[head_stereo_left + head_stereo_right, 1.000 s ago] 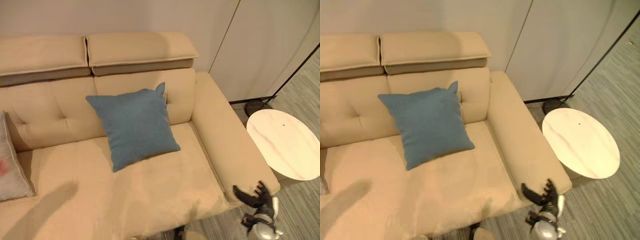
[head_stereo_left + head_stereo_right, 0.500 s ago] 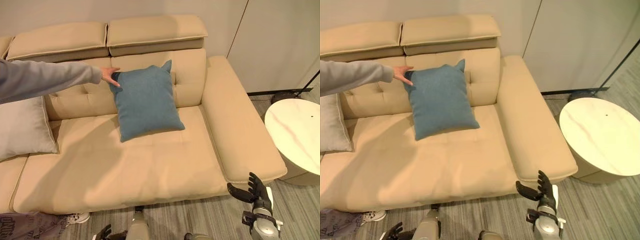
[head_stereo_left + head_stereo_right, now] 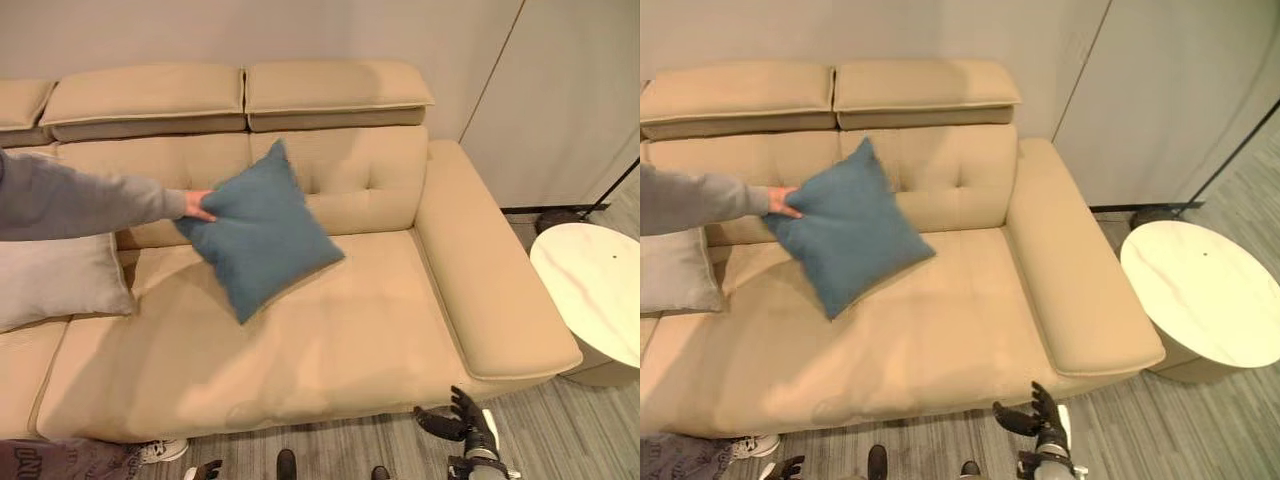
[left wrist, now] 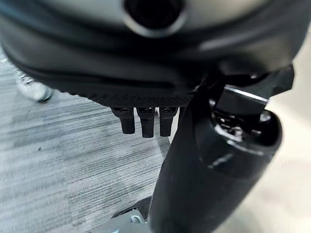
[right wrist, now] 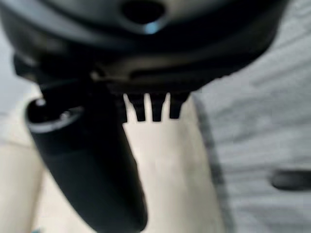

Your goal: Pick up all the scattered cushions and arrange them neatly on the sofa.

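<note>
**Right eye view: robot lowering its right hand, person has the cushion**

Right robot hand (image 3: 1042, 418) hangs low by the sofa (image 3: 940, 330) front, fingers spread, empty. Left robot hand (image 4: 146, 119) fingers straight, empty. Blue cushion (image 3: 845, 235) is off the seat in a person's hand (image 3: 783, 201); grey cushion (image 3: 60, 285) rests at the sofa's left. Likely next: wait for its release, then reach.

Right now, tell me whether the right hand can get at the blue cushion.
Probably not yet: the right hand hangs open, low before the sofa, while a person's hand holds the blue cushion up, far across the seat.
</note>
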You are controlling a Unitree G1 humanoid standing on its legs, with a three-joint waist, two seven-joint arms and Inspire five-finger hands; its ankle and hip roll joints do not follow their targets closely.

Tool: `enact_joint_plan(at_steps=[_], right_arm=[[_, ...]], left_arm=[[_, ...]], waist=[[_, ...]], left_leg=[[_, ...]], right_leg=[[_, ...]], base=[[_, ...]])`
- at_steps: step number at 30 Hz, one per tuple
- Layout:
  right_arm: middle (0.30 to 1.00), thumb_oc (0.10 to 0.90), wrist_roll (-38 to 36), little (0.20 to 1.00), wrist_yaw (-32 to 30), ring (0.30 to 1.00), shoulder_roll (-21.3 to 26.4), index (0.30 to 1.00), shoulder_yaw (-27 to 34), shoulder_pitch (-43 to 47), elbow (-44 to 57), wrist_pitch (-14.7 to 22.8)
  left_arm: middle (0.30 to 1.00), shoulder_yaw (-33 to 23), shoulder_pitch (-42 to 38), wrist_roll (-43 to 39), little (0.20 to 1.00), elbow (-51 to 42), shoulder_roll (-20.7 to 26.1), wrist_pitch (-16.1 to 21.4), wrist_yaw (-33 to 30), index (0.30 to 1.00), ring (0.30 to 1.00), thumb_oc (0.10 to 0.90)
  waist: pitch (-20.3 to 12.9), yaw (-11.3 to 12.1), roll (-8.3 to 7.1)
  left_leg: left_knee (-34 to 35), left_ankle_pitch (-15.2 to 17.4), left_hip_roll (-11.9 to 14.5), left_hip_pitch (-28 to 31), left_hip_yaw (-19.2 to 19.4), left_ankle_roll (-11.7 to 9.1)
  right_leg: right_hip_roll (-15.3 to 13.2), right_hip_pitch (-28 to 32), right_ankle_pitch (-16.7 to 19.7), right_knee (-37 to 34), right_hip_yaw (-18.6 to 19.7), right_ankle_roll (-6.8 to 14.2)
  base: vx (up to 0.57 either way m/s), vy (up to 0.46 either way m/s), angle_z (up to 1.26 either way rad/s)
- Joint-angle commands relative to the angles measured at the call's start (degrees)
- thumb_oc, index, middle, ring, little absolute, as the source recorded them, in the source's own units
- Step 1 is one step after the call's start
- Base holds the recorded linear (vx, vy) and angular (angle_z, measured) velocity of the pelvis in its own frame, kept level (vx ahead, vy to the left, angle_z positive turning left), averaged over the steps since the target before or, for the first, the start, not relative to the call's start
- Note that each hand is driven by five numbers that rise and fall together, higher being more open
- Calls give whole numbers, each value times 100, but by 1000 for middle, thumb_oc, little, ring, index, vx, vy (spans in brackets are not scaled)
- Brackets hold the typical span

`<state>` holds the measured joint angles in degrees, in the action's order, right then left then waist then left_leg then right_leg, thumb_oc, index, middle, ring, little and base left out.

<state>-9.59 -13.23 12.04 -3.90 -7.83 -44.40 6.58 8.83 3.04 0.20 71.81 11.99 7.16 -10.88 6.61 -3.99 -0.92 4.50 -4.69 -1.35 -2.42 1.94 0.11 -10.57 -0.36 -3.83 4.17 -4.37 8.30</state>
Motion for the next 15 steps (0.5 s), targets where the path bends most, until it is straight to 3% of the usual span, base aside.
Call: enact_joint_plan(at_steps=[1, 3, 4, 7, 15], right_arm=[[900, 800, 53, 900, -102, 900, 214, 900, 139, 227, 247, 131], [900, 800, 115, 900, -109, 900, 180, 900, 28, 292, -52, 98], [900, 800, 143, 900, -106, 900, 161, 900, -17, 281, -291, 80], [900, 800, 139, 900, -51, 900, 93, 900, -93, 260, -481, 48], [900, 800, 42, 900, 21, 900, 122, 900, -209, 337, -607, 50]], left_arm=[[900, 25, -236, 216, 900, -27, 9, 112, -134, 900, 900, 800], [900, 106, -323, 381, 900, -42, 70, 81, -175, 900, 900, 800], [900, 145, -339, 477, 900, -20, 109, 56, -181, 900, 900, 800], [900, 154, -299, 518, 900, 33, 81, 32, -206, 900, 900, 800], [900, 349, -248, 815, 900, 155, -34, -59, -172, 900, 900, 800]], waist=[[301, -50, 105], [367, -53, 136], [297, 2, 123], [169, 74, 85], [19, 24, 31]], left_leg=[[-233, 892, 165, 377, 46, -86], [-320, 872, 161, 307, 38, -45], [-364, 869, 102, 239, 59, -24], [-364, 855, 47, 251, 76, -8], [-279, 850, 80, 430, 157, -31]], right_leg=[[116, -536, 487, 505, -132, 176], [165, -543, 380, 777, -3, 173], [236, -261, 193, 636, -17, 107], [305, -97, 79, 437, -58, 49], [437, 137, 144, -39, 60, -39]], base=[[-194, 101, -24], [-155, 58, -17], [-79, 10, -2], [-49, -25, -5], [7, -65, -4]])
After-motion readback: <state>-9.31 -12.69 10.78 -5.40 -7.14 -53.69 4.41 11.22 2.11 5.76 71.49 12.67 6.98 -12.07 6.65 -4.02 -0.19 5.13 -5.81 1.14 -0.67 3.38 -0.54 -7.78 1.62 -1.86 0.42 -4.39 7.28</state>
